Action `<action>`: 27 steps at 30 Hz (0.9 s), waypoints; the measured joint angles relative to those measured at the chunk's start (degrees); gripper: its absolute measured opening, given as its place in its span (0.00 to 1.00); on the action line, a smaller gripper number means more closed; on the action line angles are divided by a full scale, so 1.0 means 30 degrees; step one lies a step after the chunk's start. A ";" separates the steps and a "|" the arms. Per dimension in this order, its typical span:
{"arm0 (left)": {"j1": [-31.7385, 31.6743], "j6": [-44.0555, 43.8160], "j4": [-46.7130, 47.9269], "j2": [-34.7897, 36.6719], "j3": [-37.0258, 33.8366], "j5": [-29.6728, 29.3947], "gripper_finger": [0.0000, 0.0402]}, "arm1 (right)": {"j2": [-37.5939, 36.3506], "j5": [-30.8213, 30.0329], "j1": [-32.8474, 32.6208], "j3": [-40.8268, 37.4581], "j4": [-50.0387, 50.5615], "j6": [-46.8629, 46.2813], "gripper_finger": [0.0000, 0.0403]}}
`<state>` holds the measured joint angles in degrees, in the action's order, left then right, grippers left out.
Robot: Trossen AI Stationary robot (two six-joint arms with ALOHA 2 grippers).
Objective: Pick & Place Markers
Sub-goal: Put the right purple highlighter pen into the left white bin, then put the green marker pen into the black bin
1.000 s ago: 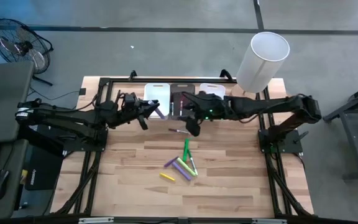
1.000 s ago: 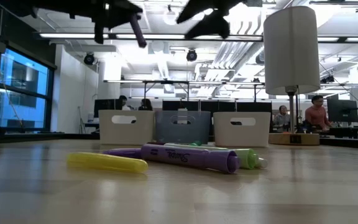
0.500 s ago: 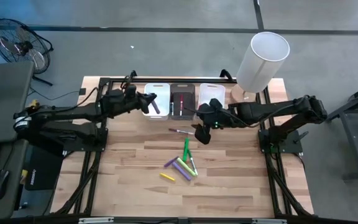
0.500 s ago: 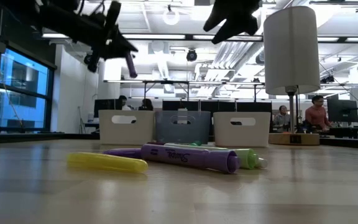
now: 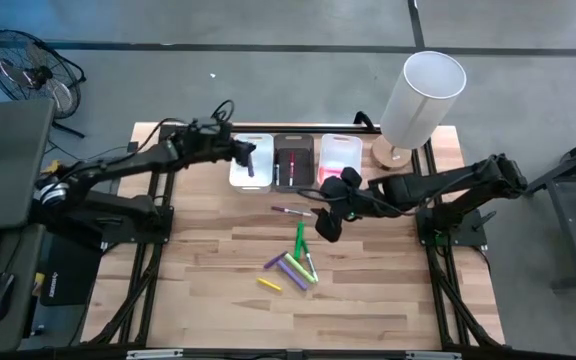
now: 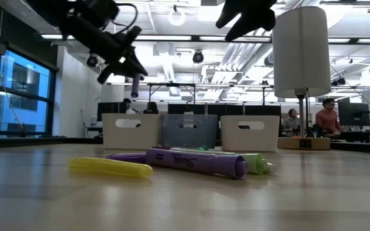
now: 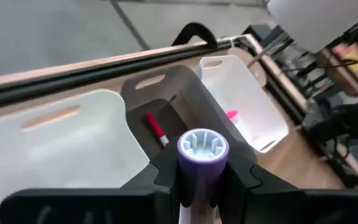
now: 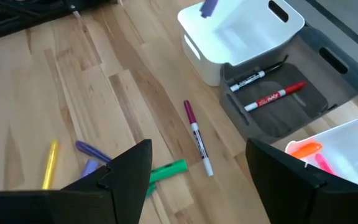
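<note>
My left gripper [image 5: 251,158] is shut on a purple marker [image 7: 202,150] and hovers over the left white bin [image 5: 238,176] at the table's far edge. In the low view this marker [image 6: 135,84] points down below the fingers. My right gripper [image 8: 207,186] is open and empty, above the table between the bins and a pile of green, purple and yellow markers [image 5: 295,262]. A magenta pen [image 8: 196,135] lies flat on the wood near the bins. The dark middle bin [image 5: 294,175] holds a red and a black marker. The right white bin [image 5: 340,157] holds pink ones. My left gripper pinches the purple marker between its two fingers [image 7: 165,177], one on each side of the barrel just behind its round end [image 7: 202,144]. The marker is lifted clear above the left white bin and, in the low view, hangs almost upright below the fingers.
A tall white cylinder [image 5: 423,92] stands on the table's far right corner. A yellow marker [image 5: 269,285] lies apart on the pile's near side. Bare wood stretches toward the near edge. People sit in the room beyond the table [image 6: 328,117].
My left gripper has carried the purple marker toward the far edge, until it is over the left white bin, and the marker has tipped to point downward. My right gripper has moved away from the bins toward the near edge and the pile of markers.
</note>
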<state>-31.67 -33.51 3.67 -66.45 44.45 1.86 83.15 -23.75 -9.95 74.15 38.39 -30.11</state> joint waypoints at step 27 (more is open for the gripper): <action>-0.0250 0.2104 0.6450 -0.1071 0.3708 0.1579 0.27 | 0.0007 0.0397 -0.0120 0.0000 0.0814 -0.0893 0.62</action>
<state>-32.42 -27.20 23.02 -69.66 55.57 6.60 83.18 -22.56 -10.31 74.15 40.83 -32.79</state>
